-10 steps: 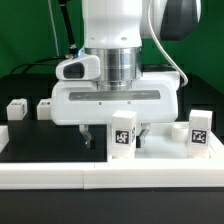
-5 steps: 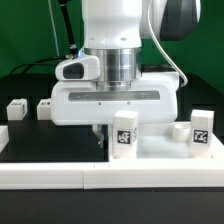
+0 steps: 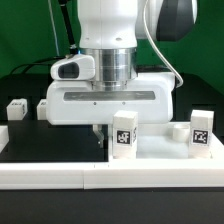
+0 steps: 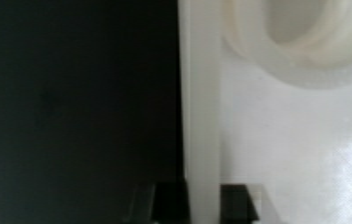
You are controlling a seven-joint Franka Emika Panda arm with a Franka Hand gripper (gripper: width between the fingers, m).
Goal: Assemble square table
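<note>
Right up front, along the near edge of the black tabletop (image 3: 40, 150): long low white border wall (image 3: 60, 175). Not part of the build, just something to avoid bumping.

Just behind it, toward the exterior view's right: square table slab (image 3: 160, 152), lying flat, white plastic with a raised rim. Looks stiff and light, so no flex to worry about. Smooth though, probably slippery, and likely to skate across the tabletop if shoved rather than lifted. Best spot for a hold, at a guess: the rim, thin enough to pinch, not the flat middle.

Seems to be the plan already. Claw (image 3: 101, 138) down at the slab's edge on the exterior view's left, closed on the rim. Fingers (image 4: 159, 205) straddling it in the wrist view, one over the dark tabletop side, the other over the white. Round corner socket (image 4: 306, 35) further along the slab, looks empty.

Standing just beside the claw: tagged leg (image 3: 123, 133), with a second leg (image 3: 200, 132) out toward the exterior view's right. Can't tell whether seated in sockets or merely parked there. Short, chunky, light, easy to topple, so worth gripping around the body.

Further back on the exterior view's left, well apart from the slab: two more legs on the tabletop.
</note>
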